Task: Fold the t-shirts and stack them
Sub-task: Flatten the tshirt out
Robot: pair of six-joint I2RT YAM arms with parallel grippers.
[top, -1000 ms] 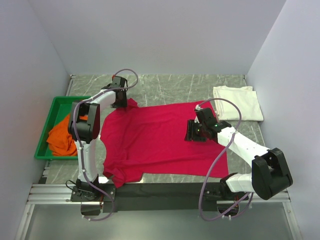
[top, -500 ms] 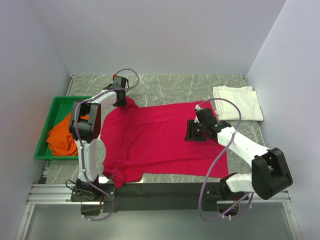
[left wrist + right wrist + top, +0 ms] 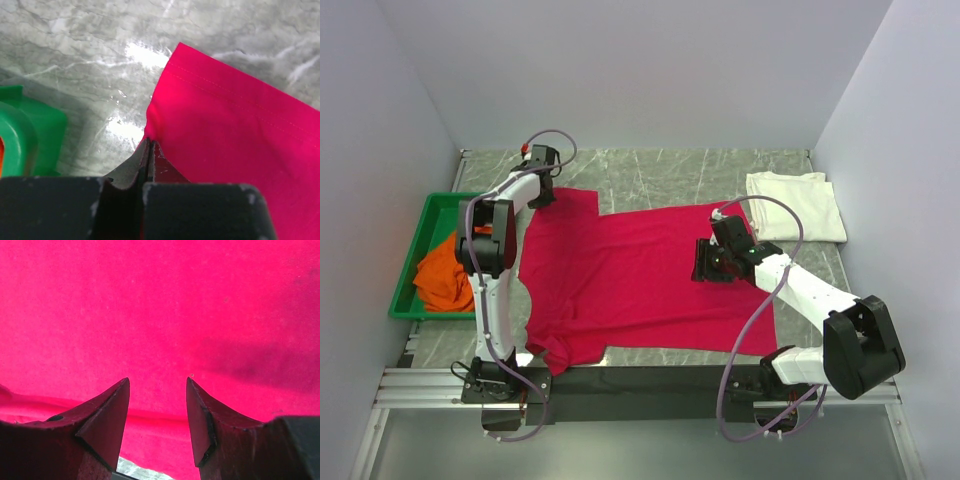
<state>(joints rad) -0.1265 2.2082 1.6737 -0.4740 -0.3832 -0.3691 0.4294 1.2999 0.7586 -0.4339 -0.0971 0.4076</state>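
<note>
The crimson t-shirt [image 3: 640, 275] lies spread flat across the middle of the marble table. My left gripper [image 3: 542, 190] is at its far left sleeve and is shut on the sleeve's edge [image 3: 150, 142]; the hemmed sleeve [image 3: 240, 120] stretches out flat to the right. My right gripper [image 3: 705, 262] is open, low over the shirt's right half [image 3: 160, 315], with nothing between the fingers. A cream-white t-shirt [image 3: 796, 205] lies folded at the far right. An orange t-shirt [image 3: 445, 275] lies crumpled in the green bin [image 3: 440, 210].
The green bin's corner [image 3: 25, 135] is just left of my left gripper. Grey walls close in the table on the left, back and right. Bare marble [image 3: 700, 175] shows behind the crimson shirt.
My left gripper has pulled the shirt's far left sleeve outward to the far left, and the sleeve now lies flat and spread. The right arm has not moved.
</note>
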